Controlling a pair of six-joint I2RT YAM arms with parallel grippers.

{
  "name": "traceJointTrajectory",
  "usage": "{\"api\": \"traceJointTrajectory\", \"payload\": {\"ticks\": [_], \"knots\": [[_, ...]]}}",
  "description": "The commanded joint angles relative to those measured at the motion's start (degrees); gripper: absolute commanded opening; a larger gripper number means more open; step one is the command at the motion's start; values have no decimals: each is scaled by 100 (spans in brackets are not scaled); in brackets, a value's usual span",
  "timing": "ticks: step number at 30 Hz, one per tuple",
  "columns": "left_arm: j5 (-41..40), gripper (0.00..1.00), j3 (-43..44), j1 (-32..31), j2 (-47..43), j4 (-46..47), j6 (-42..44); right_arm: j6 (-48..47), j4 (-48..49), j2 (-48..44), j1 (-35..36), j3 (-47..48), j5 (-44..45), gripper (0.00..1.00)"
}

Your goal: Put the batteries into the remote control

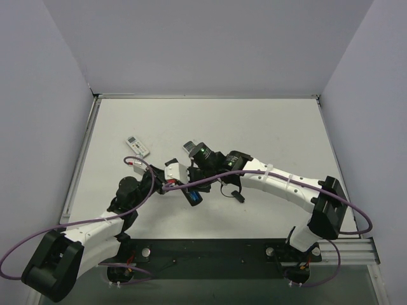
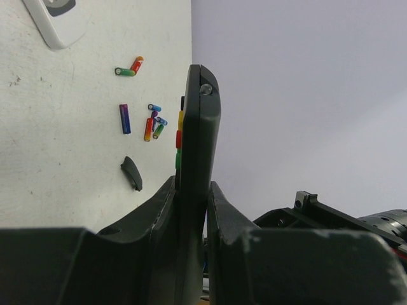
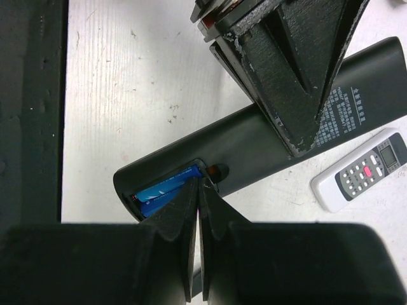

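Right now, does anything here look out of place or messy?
Yes. The black remote control has its back open, a blue battery showing inside. A small curved black piece, likely its cover, lies loose on the table beside a scatter of coloured batteries. Nothing looks broken.

White print sits on the back of the black remote control (image 3: 356,111), at the right of the right wrist view, too small to read.
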Motion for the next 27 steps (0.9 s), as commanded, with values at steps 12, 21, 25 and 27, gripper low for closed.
{"api": "traceJointTrajectory", "payload": {"ticks": [12, 21, 25, 27], "knots": [[260, 0, 16, -50, -102, 1344, 324, 2024, 426, -741, 6, -53, 190, 16], [366, 0, 183, -15, -39, 1328, 816, 4390, 2087, -1831, -837, -1344, 15, 50], [383, 0, 209, 2, -92, 1240, 992, 4954, 2125, -2025, -1083, -1793, 22, 57], [401, 0, 253, 20, -197, 935, 1246, 5042, 1802, -2060, -1276, -1890, 418, 61]]}}
